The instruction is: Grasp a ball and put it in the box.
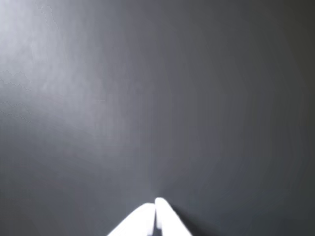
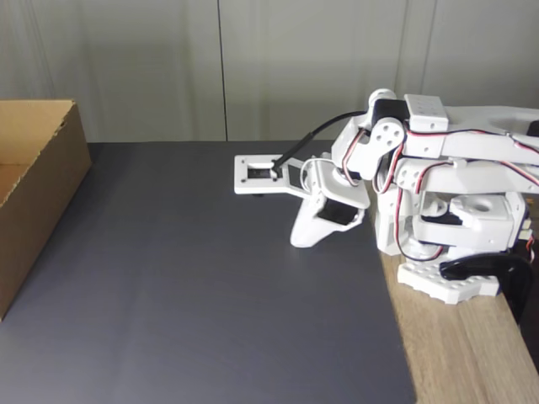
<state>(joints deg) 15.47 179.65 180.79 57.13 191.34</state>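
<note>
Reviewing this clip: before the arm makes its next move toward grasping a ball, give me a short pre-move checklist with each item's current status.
1. Ball located: not ok. Neither the wrist view nor the fixed view gives a ball to aim at.
2. Gripper empty: ok. The white fingertips meet in the wrist view with nothing between them.
3. Gripper ready to grasp: not ok. It is shut and must open first.
4. Arm posture: ok. It is folded near its base, gripper tip down at the dark mat.
5. Box in place: ok. It stands at the left edge of the fixed view, top open.
6. Box contents: cannot tell. Most of its inside lies outside the frame.
</note>
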